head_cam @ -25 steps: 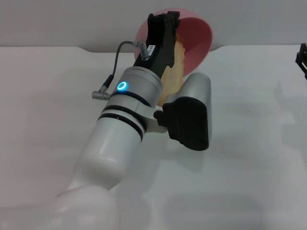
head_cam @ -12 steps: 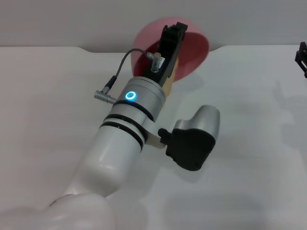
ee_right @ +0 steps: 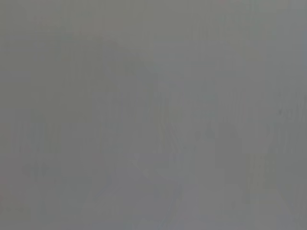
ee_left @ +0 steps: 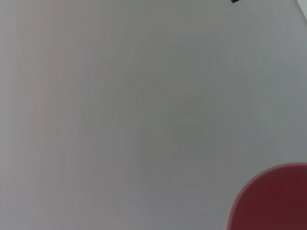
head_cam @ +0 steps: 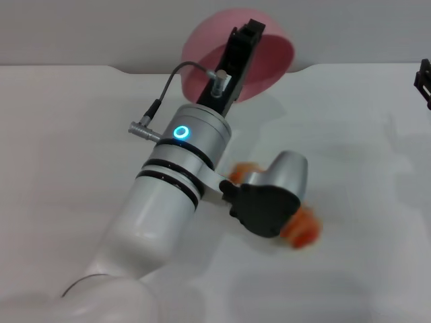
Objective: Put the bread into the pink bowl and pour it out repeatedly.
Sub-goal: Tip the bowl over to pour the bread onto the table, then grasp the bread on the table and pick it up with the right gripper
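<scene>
Left gripper (head_cam: 244,37) clamps rim of glossy round pink bowl (head_cam: 269,60), tipped mouth-down at 12 o'clock for pouring. Orange-brown ridged bread (head_cam: 300,229) out, blurred, by wrist at 5 o'clock. Right gripper (head_cam: 425,81) idle at 3 o'clock; fingers: cannot tell.

left arm (head_cam: 168,202): glossy white, black joint bands | blue ring light (head_cam: 180,132) | grey cable (head_cam: 172,81) | black wrist camera housing (head_cam: 266,205)
</scene>
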Motion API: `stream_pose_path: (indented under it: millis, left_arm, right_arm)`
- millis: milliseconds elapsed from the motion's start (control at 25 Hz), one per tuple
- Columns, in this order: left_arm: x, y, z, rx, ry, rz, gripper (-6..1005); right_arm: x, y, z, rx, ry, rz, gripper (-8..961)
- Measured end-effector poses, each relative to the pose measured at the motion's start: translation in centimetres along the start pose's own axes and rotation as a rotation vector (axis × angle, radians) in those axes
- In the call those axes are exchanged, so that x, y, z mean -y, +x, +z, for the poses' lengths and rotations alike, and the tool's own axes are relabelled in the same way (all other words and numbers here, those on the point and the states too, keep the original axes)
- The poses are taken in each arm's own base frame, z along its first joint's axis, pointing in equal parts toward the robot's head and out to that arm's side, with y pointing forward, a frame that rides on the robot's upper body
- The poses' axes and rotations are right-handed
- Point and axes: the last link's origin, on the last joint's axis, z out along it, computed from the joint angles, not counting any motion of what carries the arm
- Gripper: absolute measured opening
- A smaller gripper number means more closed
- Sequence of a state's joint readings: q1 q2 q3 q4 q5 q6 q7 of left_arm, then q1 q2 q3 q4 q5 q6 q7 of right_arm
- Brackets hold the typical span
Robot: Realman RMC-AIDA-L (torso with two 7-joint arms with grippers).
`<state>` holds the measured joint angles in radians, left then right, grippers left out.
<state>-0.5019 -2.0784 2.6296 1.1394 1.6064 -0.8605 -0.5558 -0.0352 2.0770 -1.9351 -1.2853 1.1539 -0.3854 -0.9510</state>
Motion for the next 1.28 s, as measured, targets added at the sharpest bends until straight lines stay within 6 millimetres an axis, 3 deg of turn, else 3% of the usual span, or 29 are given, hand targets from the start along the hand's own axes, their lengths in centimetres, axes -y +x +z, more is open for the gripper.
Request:
stream_pose_path:
  millis: [160, 360, 520, 800, 920, 1280]
  left_arm:
    - [1.1, -0.8, 0.8, 0.067, -0.021, -0.254, 42]
    - [3.7, -4.3, 2.6, 0.265, -0.062, -0.662, 42]
    - [4.4, -6.3, 3.0, 0.395, -0.19, -0.892, 42]
    - [2.6, -9.6, 3.4, 0.648, -0.463, -1.119, 42]
    - [1.7, -10.0, 3.2, 0.677, -0.507, -1.141, 42]
    - [-0.8, -12.4, 3.6, 0.785, -0.653, -1.251, 42]
  right_arm:
    - [-0.5, -0.1, 0.0, -0.011, -0.03, 0.016, 818]
    - [-0.4, -0.4, 0.6, -0.107, -0.153, 0.146, 819]
    - [0.1, -1.6, 0.8, -0.167, -0.248, 0.218, 819]
    - [-0.9, -3.3, 1.5, -0.293, -0.361, 0.263, 819]
    - [-1.9, -3.4, 2.8, -0.398, -0.332, 0.159, 819]
    - [-7.6, -3.2, 5.1, -0.561, -0.324, -0.065, 819]
